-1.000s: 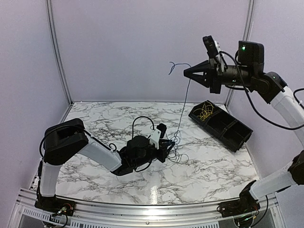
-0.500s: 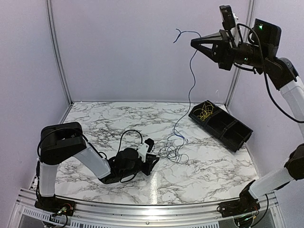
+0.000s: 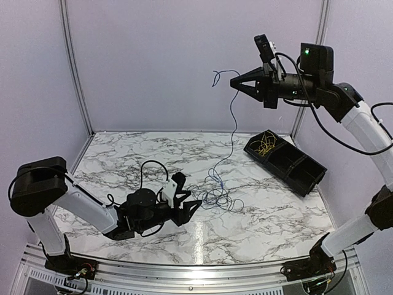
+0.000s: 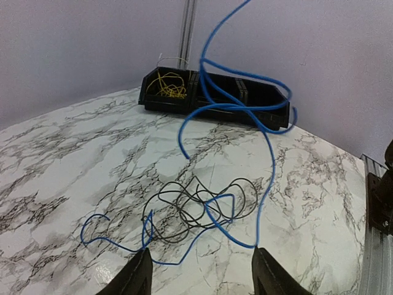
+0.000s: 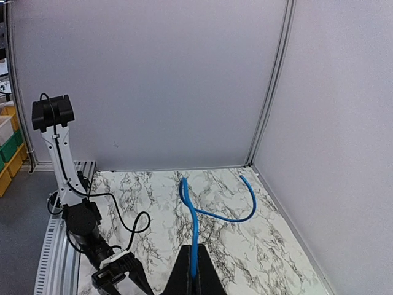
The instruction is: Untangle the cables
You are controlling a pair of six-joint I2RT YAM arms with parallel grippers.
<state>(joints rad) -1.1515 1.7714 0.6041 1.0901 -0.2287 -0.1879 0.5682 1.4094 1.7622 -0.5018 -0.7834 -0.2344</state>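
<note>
Left gripper (image 3: 187, 206) backed toward lower left, fingers now apart — right gripper (image 3: 234, 82) still high, pinching one blue cable (image 3: 232, 123); one black coil (image 3: 220, 200) at centre.

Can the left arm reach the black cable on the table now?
Probably yes: the left gripper is open, just short of the black cable; only the blue cable, hung from the right gripper, crosses it.
</note>
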